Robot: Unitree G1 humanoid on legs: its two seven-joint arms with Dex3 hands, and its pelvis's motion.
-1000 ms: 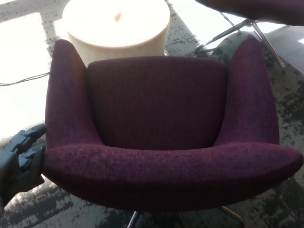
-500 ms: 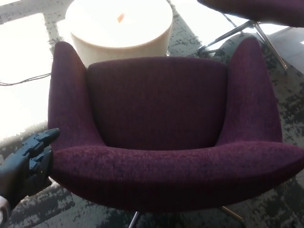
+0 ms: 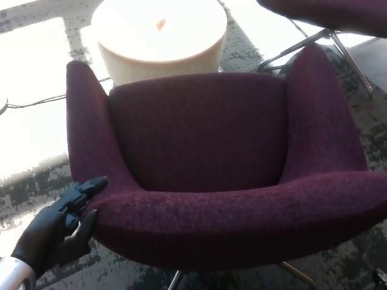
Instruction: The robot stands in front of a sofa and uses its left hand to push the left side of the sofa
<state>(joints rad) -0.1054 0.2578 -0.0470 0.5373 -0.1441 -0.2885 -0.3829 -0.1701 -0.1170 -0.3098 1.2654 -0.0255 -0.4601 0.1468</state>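
A dark purple upholstered sofa chair [image 3: 205,139] fills most of the head view, its backrest nearest me and its seat facing away. My black left hand [image 3: 57,226] is at the lower left, fingers apart and holding nothing. Its fingertips [image 3: 91,184] press against the outer left corner where the arm meets the backrest. My right hand does not show.
A round cream side table [image 3: 160,36] stands beyond the sofa. Part of a second purple chair with metal legs [image 3: 314,39] is at the top right. A thin cable [image 3: 36,101] lies on the bright floor at left. Dark patterned carpet [image 3: 36,187] surrounds the sofa's metal base.
My left hand has moved right against the sofa's left corner. The sofa's left side has shifted to the right and the chair has turned slightly in the picture.
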